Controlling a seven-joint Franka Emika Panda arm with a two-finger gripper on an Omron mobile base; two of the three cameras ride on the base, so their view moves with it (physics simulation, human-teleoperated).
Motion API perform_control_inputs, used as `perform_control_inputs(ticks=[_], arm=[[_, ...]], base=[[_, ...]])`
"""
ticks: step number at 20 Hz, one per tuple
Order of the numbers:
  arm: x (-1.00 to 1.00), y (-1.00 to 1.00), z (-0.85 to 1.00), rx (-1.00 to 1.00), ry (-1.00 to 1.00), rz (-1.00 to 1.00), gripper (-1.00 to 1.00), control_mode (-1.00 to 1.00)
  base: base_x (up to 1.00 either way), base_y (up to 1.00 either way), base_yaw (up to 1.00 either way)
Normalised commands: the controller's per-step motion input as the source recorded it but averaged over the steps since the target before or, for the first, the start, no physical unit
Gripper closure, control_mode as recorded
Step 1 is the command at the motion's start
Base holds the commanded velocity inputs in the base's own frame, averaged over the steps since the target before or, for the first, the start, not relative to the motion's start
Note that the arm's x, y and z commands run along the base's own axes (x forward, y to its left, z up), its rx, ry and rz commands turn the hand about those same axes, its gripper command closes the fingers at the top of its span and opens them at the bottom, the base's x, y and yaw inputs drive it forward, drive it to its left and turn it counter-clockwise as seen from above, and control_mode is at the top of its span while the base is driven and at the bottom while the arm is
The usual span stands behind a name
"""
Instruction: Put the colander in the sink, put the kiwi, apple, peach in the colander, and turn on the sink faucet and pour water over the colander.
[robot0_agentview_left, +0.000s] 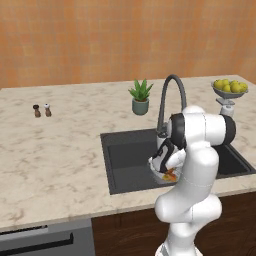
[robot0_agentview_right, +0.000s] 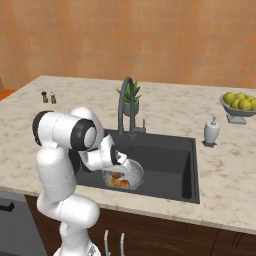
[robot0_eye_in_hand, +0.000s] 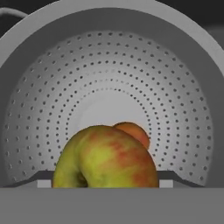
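The silvery perforated colander (robot0_eye_in_hand: 109, 74) sits in the dark sink (robot0_agentview_right: 170, 165), near its front wall, and also appears in the right base view as the colander (robot0_agentview_right: 136, 174). My gripper (robot0_eye_in_hand: 106, 179) reaches down into it, shut on the red and yellow-green apple (robot0_eye_in_hand: 107, 157), which fills the gap between the fingertips (robot0_eye_in_hand: 43, 178). Just behind the apple lies the orange peach (robot0_eye_in_hand: 133, 131) on the colander's floor. The kiwi is hidden. From the side, my gripper (robot0_agentview_right: 120, 167) hangs over the bowl with orange fruit (robot0_agentview_right: 122, 183) below it. The dark gooseneck faucet (robot0_agentview_right: 125, 100) stands behind the basin.
A potted plant (robot0_agentview_left: 140, 97) stands behind the faucet (robot0_agentview_left: 170, 95). A soap dispenser (robot0_agentview_right: 212, 131) is right of the sink (robot0_agentview_left: 125, 160), and a grey stemmed bowl of yellow-green fruit (robot0_agentview_right: 240, 105) is at the far right. Two small shakers (robot0_agentview_left: 42, 110) stand far left on the marble counter (robot0_agentview_left: 55, 160).
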Motion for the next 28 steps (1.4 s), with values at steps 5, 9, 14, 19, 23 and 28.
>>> perform_control_inputs(ticks=[5,9,14,19,23,28], arm=[[-0.02,-0.03,0.01,0.0,-0.1,0.0,-1.0,-1.0],[-0.02,0.0,0.33,0.0,-0.13,0.0,-1.0,-1.0],[-0.14,0.0,0.43,0.0,-0.11,0.0,-1.0,-1.0],[-0.7,0.0,0.81,0.01,-0.19,0.0,-1.0,-1.0],[-0.5,0.0,1.0,0.13,-0.07,0.0,-1.0,-1.0],[-0.16,0.0,1.0,0.17,0.0,0.0,-1.0,-1.0]], base=[[0.0,0.0,0.0],[0.0,0.0,0.0],[0.0,0.0,0.0],[0.0,0.0,0.0],[0.0,0.0,0.0],[0.0,0.0,0.0]])
